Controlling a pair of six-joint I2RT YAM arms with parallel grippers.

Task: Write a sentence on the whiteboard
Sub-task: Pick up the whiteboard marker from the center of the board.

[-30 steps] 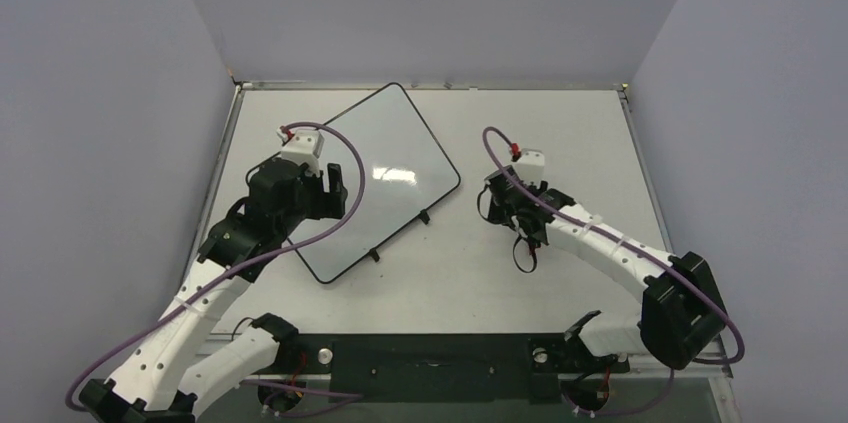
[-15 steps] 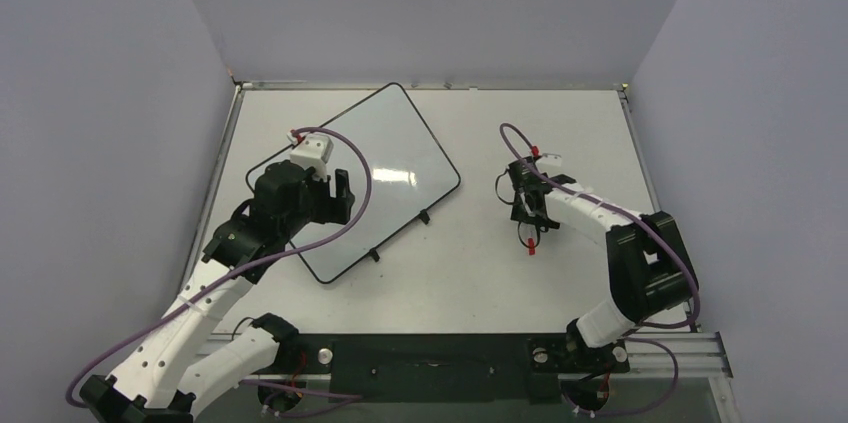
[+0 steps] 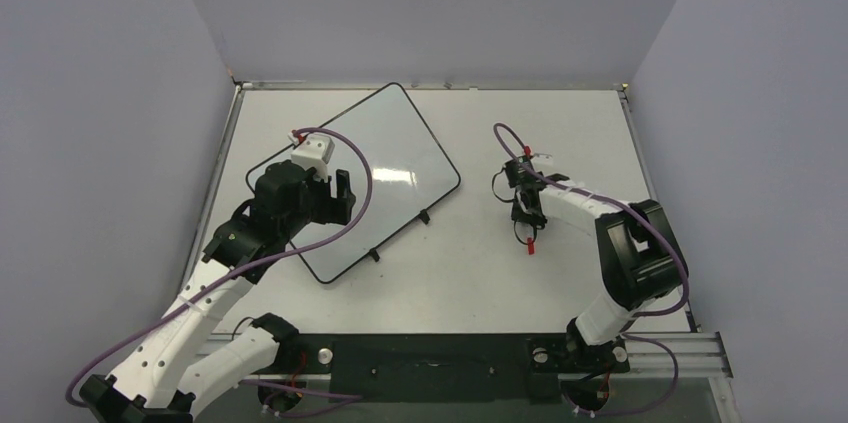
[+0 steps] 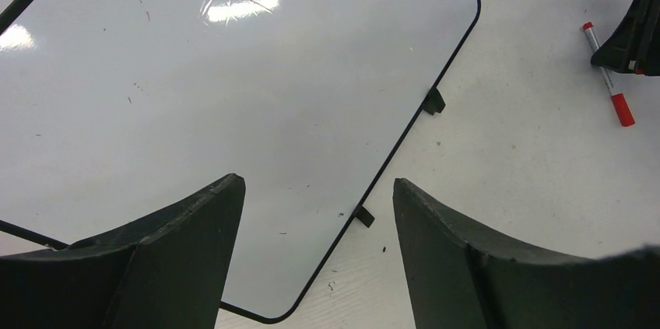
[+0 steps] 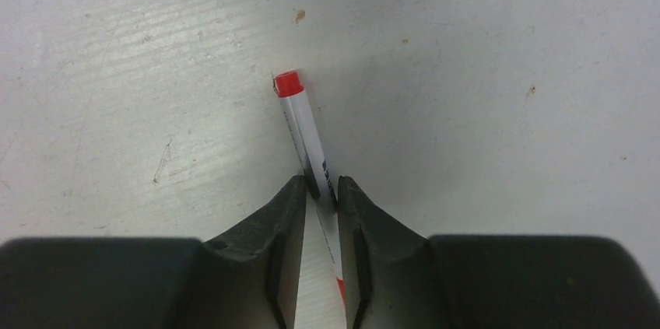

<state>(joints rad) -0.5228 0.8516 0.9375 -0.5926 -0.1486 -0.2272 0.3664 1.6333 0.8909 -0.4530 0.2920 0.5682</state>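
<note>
I'm pinching the marker (image 5: 305, 131) off the table (image 5: 482, 72) in the right tool (image 5: 319, 191), left tool (image 4: 315, 187) hanging open, next needing a lift left to the whiteboard (image 3: 385, 143).

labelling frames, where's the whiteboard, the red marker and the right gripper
whiteboard (image 4: 257, 96), left wrist view, bare white writing surface
red marker (image 5: 306, 138), right wrist view, white barrel below the red end
right gripper (image 5: 321, 189), right wrist view, midway between its fingertips
</note>
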